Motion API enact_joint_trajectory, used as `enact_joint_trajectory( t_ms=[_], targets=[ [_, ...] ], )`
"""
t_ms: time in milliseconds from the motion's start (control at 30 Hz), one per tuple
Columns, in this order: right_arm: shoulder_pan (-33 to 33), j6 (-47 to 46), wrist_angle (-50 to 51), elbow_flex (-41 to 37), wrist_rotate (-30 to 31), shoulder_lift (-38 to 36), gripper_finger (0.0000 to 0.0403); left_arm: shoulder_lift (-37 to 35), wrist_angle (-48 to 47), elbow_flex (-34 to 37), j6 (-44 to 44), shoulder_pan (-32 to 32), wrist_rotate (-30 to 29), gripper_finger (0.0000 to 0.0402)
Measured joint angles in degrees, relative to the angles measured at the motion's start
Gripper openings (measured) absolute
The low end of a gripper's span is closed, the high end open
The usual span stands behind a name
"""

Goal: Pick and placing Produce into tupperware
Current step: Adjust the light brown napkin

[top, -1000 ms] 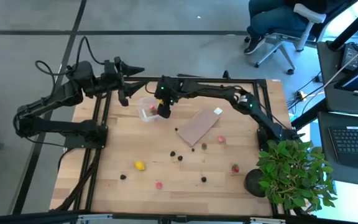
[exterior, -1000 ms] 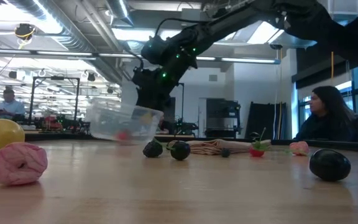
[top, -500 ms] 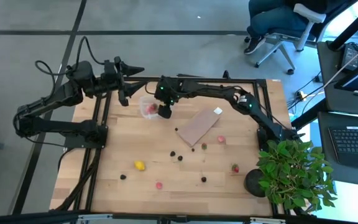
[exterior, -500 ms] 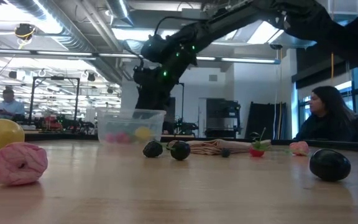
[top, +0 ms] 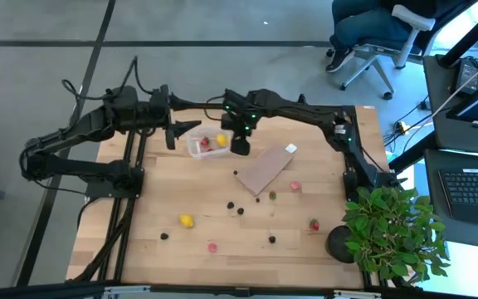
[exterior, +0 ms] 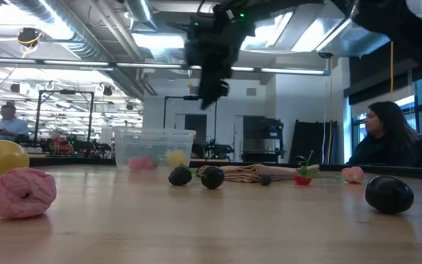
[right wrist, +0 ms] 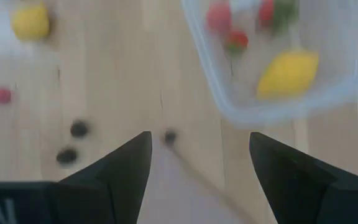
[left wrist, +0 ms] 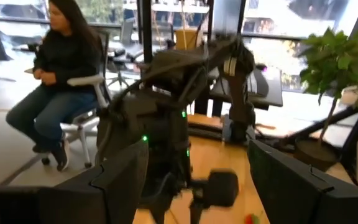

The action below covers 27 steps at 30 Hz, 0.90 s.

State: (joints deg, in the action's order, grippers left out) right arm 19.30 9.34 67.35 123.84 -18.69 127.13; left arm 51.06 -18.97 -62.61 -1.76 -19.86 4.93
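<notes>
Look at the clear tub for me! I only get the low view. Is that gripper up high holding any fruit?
Observer: No. The right wrist view shows the right gripper open and empty, with the tupperware just ahead of it.
Operator: What's inside it?
Observer: A yellow lemon piece and red strawberry pieces.
Operator: Where's the other arm?
Observer: In the high view, the left gripper hovers at the tupperware's opposite side, open too.
</notes>
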Motion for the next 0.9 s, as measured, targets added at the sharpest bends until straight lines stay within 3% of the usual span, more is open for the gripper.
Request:
enact_joint_trajectory(
  t_ms=[167,300,500,600,900],
  targets=[
    [-0.4,1.3,-3.5,-9.9,0.1,-4.6,0.0271,2.0,0.2,0.0,0.0,0.6,0.0,0.0267],
    [-2.5,1.8,-14.0,-20.6,0.1,-7.0,0.0271,3.9,0.1,0.0,0.0,0.6,0.0,0.0267],
    [-6.9,5.8,-32.9,-33.7,11.3,-8.0,0.0271,6.5,-0.1,0.0,1.3,0.6,-2.7,0.0267],
    [-8.8,6.4,-38.9,-38.3,14.7,-8.0,0.0262,7.4,-0.2,0.0,1.4,0.6,-3.3,0.0267],
    [-11.7,6.2,-47.6,-45.0,15.1,-8.0,0.0194,7.8,-1.3,0.0,1.0,0.6,-3.3,0.0267]
  ],
)
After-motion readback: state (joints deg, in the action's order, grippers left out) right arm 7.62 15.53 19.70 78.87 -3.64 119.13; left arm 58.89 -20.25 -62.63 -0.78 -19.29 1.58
